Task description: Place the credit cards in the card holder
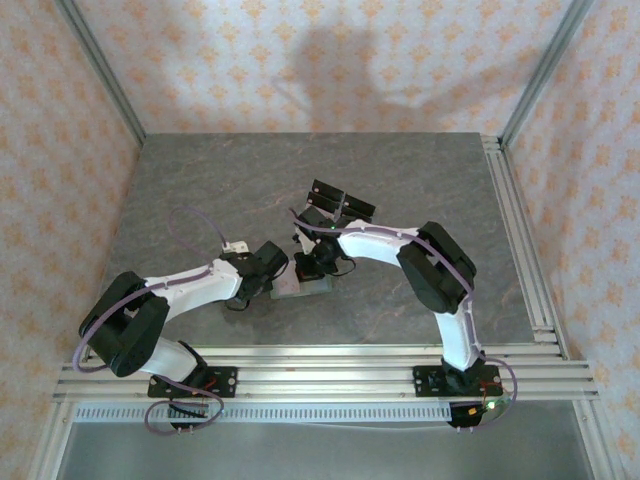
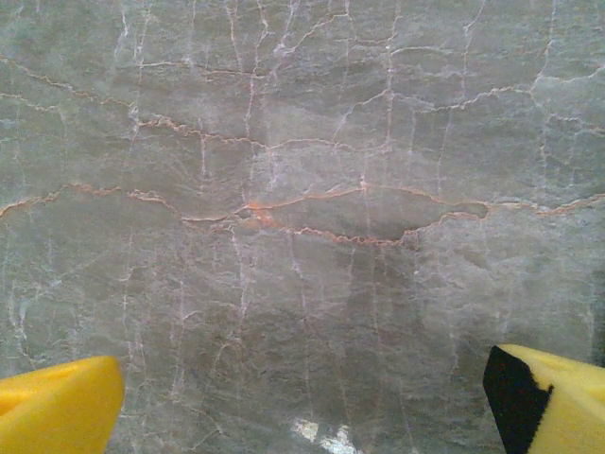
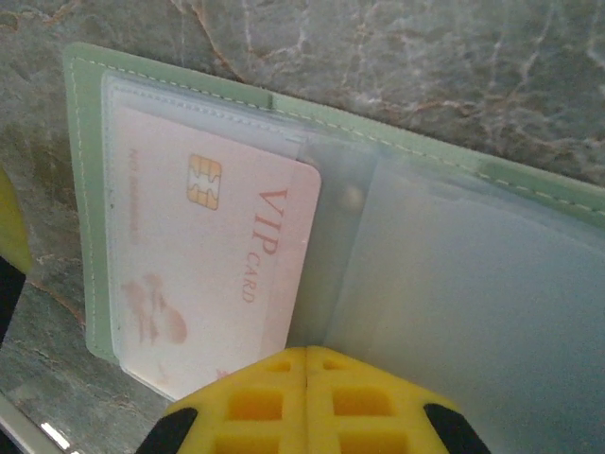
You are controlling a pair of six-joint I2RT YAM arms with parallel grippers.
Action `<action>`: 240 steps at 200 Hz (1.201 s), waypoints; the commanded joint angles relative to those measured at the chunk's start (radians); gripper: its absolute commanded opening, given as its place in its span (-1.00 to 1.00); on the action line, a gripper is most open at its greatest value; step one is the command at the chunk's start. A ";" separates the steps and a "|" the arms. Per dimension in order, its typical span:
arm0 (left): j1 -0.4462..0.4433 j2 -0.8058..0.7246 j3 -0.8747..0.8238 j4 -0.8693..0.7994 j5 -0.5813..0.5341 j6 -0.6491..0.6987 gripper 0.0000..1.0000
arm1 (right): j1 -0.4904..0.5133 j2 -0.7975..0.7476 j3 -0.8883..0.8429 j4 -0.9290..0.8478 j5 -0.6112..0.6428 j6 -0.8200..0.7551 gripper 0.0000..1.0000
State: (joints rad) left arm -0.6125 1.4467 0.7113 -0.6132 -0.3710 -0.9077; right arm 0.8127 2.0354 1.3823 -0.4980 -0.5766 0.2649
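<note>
Pale wallpaper (image 1: 300, 60) with a small orange motif closes in three sides of the cell, and below it lies a grey, marble-veined worktop (image 1: 200, 190) with aluminium rails (image 1: 300, 375) along its near edge.

The card holder (image 3: 80, 189) sits close to the middle of that worktop, a little towards the near rails. It lies opened flat, its sage-green border stitched in a lighter thread and its inside faced with clear plastic sleeves (image 3: 473, 284). One credit card (image 3: 208, 265), pinkish and printed "VIP CARD" beside a gold chip, lies inside the sleeve on the holder's left half. Its far corner is rounded. The sleeves on the holder's other half look milky, and I cannot tell whether they carry anything.

The right tool (image 3: 307, 392) hangs directly over the card holder's middle. Its two yellow fingers are pressed together with only a thin seam between them, right beside the card's right-hand edge. Whether they nip the plastic or the card I cannot tell.

The left tool (image 2: 302, 397) is just beside the card holder, on its left. Its yellow fingers (image 2: 57, 407) are spread wide, with nothing but bare veined stone between them.

Just beyond the card holder, on its far side, stands a small stand (image 1: 340, 203) with black tops, close against the right arm's forearm.
</note>
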 commanded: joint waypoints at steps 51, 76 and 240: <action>0.010 -0.004 -0.011 0.003 -0.008 0.015 0.99 | -0.001 -0.071 0.012 -0.011 -0.012 -0.002 -0.70; 0.009 -0.022 -0.010 0.016 0.000 0.039 1.00 | -0.022 -0.145 -0.016 -0.014 0.039 0.003 -0.41; -0.002 0.021 0.023 0.082 0.050 0.078 1.00 | -0.043 -0.114 0.056 -0.132 0.207 -0.117 -0.13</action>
State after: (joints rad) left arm -0.6132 1.4540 0.7139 -0.5446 -0.3141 -0.8364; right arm 0.7525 1.9549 1.4200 -0.5976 -0.4145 0.1669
